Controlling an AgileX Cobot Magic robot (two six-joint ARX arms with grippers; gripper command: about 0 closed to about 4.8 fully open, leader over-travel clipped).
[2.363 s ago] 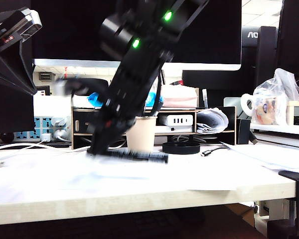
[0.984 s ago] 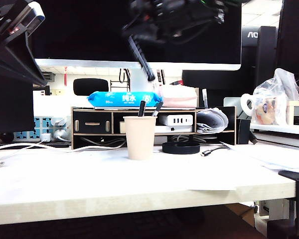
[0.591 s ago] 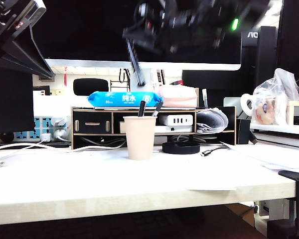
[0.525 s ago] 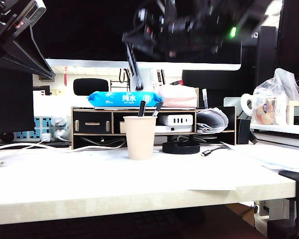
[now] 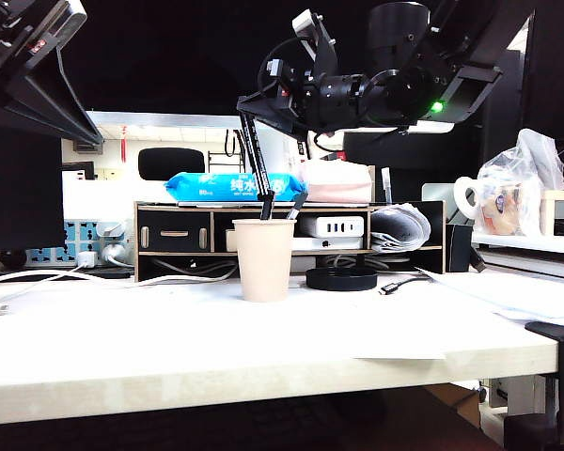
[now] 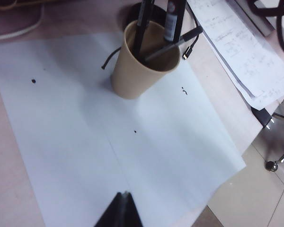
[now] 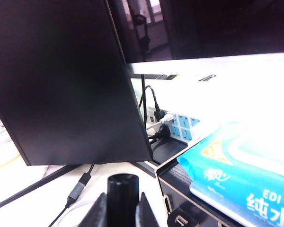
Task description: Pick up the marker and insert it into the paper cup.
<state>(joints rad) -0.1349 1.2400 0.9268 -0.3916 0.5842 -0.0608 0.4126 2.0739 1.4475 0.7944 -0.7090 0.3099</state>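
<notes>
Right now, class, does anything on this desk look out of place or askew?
Only small things: the paper cup stands upright, but a pen inside leans right across it, and small dark specks dot the white paper sheet.

Office workspace. Pale desk (image 5: 263, 366) backed by large dark monitors (image 5: 254, 56), a black drawer organiser (image 5: 174, 240) with cables, printed papers (image 6: 241, 47), an office chair (image 5: 172, 163) behind, tiled floor (image 6: 270, 189) below.

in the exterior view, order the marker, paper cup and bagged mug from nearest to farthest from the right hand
1. marker: clamped in the right hand, hanging down over the cup.
2. paper cup: directly below, on the table.
3. bagged mug: far right, on the side shelf.
</notes>
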